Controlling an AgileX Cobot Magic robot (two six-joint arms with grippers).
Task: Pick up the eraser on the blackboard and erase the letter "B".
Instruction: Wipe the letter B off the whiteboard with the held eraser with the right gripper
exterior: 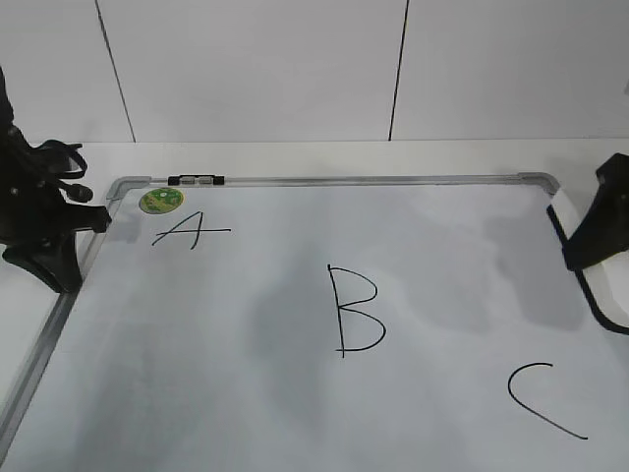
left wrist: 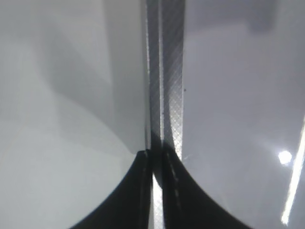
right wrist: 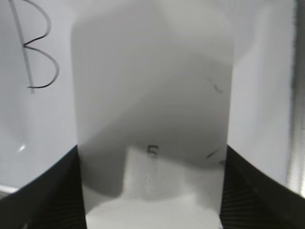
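Note:
The blackboard [exterior: 442,275] is a white board in a silver frame lying flat, with a black letter "B" [exterior: 354,310] at its middle. My right gripper [exterior: 592,248] is shut on the white eraser [exterior: 601,295] at the board's right edge, right of the "B" and apart from it. In the right wrist view the eraser [right wrist: 152,109] fills the space between the right gripper's fingers [right wrist: 151,160], and the "B" [right wrist: 40,47] shows at the upper left. My left gripper [exterior: 98,218] is shut and empty over the board's left frame [left wrist: 167,95], as the left wrist view [left wrist: 157,160] shows.
A black "A" [exterior: 192,231] is at the board's far left and a black "C" [exterior: 541,398] at the near right. A small marker [exterior: 197,180] lies on the top frame, with a round green sticker [exterior: 161,201] below it. A white wall stands behind.

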